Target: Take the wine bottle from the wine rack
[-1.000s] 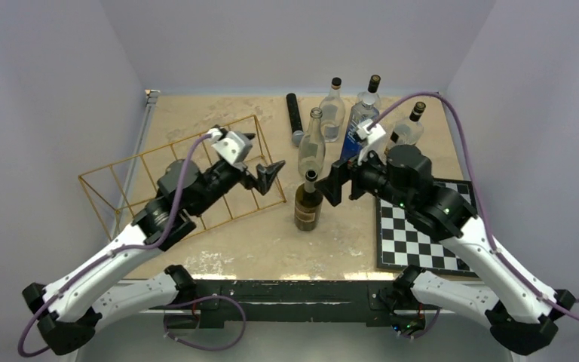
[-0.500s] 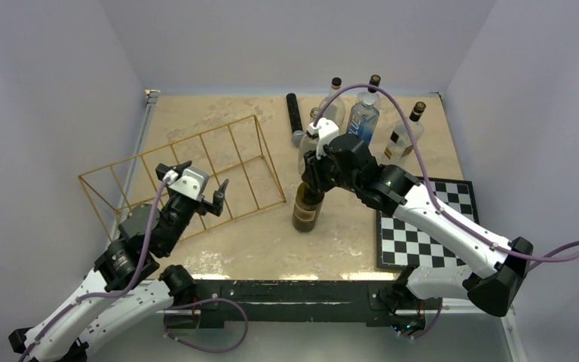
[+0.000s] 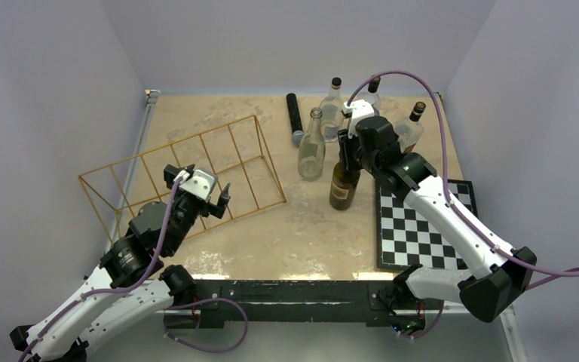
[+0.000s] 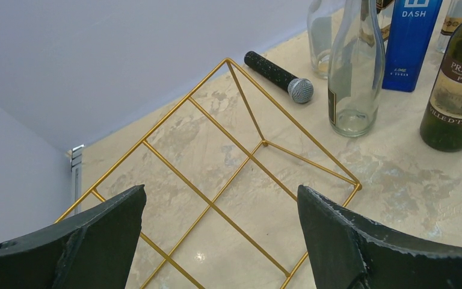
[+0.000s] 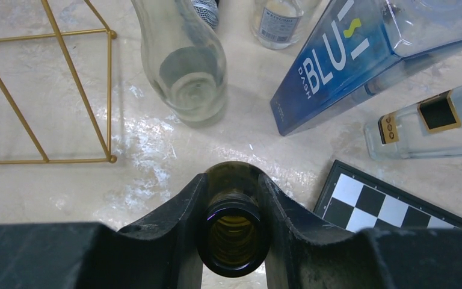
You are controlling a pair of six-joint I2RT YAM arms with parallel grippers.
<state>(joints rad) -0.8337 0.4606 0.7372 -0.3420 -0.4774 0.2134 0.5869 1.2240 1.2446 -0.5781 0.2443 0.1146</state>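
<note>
Clamped right gripper (image 5: pixel 233 205) onto dark green glass wine bottle (image 3: pixel 341 188); shifted it rightward, clear of gold wire wine rack (image 4: pixel 264 142). Left gripper (image 4: pixel 221 205) spread open. Removal likely done.

Overhead shot: the right hand (image 3: pixel 345 157) is clamped round the neck of the dark wine bottle (image 3: pixel 340 193). The bottle stands upright right under that hand, though I can't tell if its base touches the bench (image 3: pixel 301 234). A clear glass bottle (image 3: pixel 311 147) is just left of that hand, the chessboard (image 3: pixel 422 235) lies down to its right, and a few more bottles sit behind it. The left hand (image 3: pixel 197 182) has its fingers spread wide with nothing in them. It's over the near side of the gold wine rack (image 3: pixel 188 162), well apart from the right hand.
</note>
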